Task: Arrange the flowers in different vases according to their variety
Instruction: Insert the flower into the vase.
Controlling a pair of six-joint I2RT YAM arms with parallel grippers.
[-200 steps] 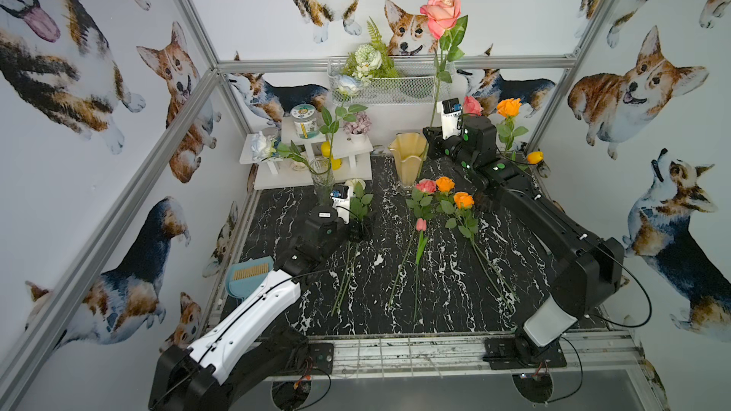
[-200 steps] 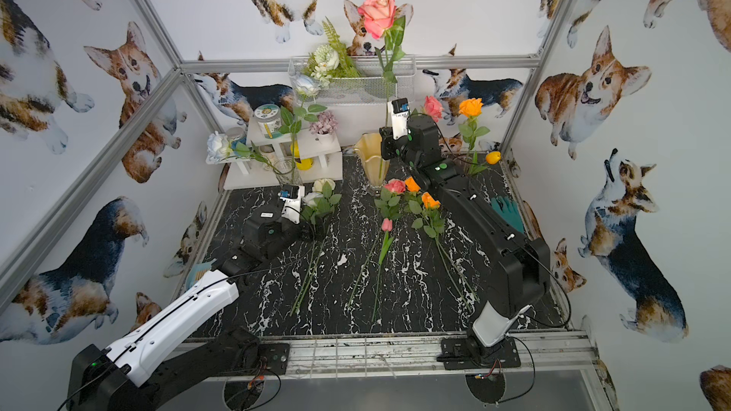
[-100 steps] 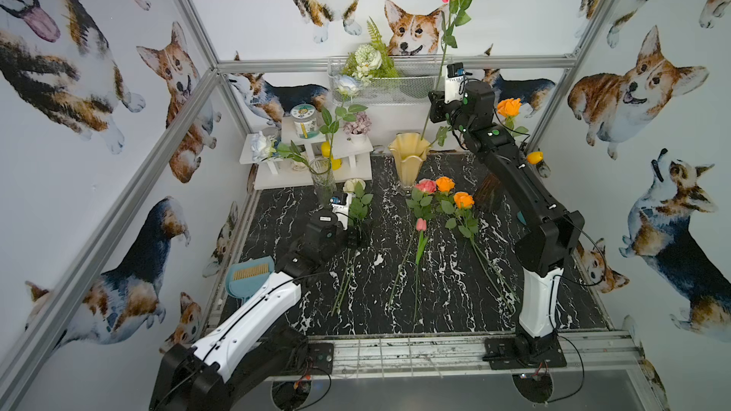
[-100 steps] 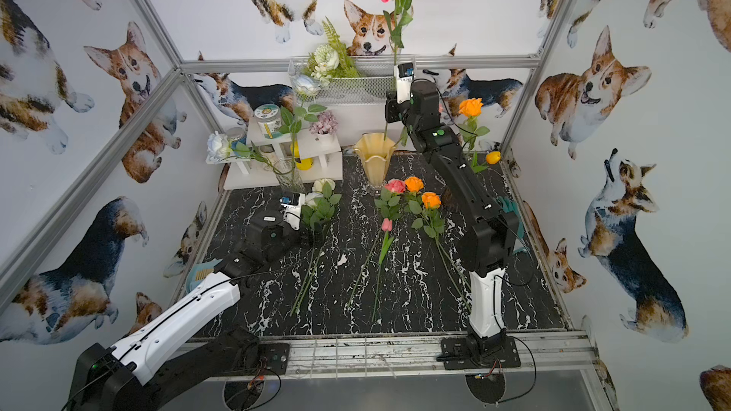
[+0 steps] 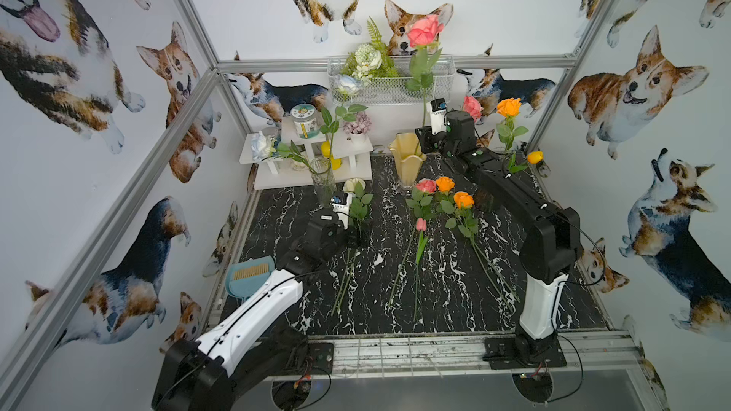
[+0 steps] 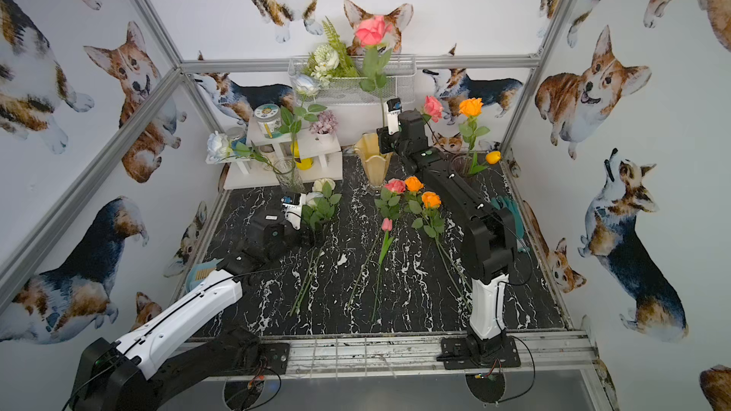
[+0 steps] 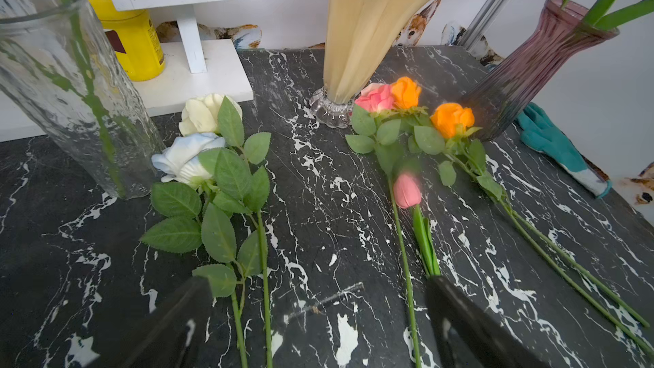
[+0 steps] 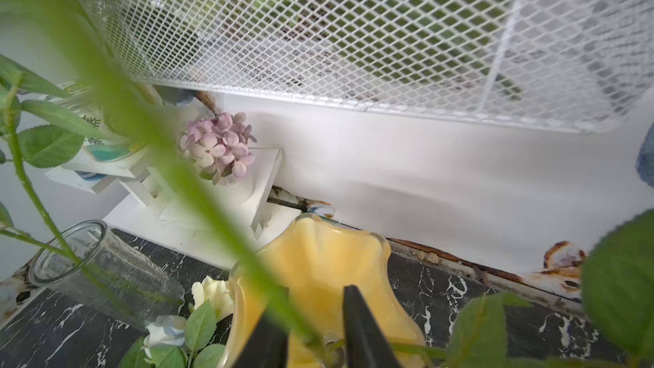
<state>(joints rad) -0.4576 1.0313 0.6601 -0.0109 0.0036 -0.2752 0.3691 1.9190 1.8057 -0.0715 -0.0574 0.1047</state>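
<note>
A tall pink rose (image 5: pixel 425 31) stands with its stem in the cream-yellow vase (image 5: pixel 407 160). My right gripper (image 8: pixel 314 288) hovers over the vase rim (image 8: pixel 318 260), open, and the stem passes loosely between its jaws. My left gripper (image 7: pixel 316 279) is open low over the table, straddling the stems of two white roses (image 7: pixel 208 111). A pink rose (image 7: pixel 377 99), two orange roses (image 7: pixel 453 118) and a pink tulip (image 7: pixel 407 191) lie on the marble. The clear glass vase (image 5: pixel 324 179) holds white roses (image 5: pixel 347 83). The dark purple vase (image 7: pixel 531 65) holds an orange rose (image 5: pixel 509 106) and a yellow tulip (image 5: pixel 534 156).
A white stepped shelf (image 5: pixel 277 175) at the back left carries a jar, a yellow bottle and a small purple hydrangea (image 8: pixel 217 146). A wire basket (image 5: pixel 389 86) with a fern bouquet hangs on the back wall. A teal glove (image 7: pixel 552 143) and a blue dustpan (image 5: pixel 251 274) lie at the table's sides.
My right arm lifted the pink rose high, then lowered it so the stem sits in the cream-yellow vase, and its jaws have parted. The left arm has barely moved.
</note>
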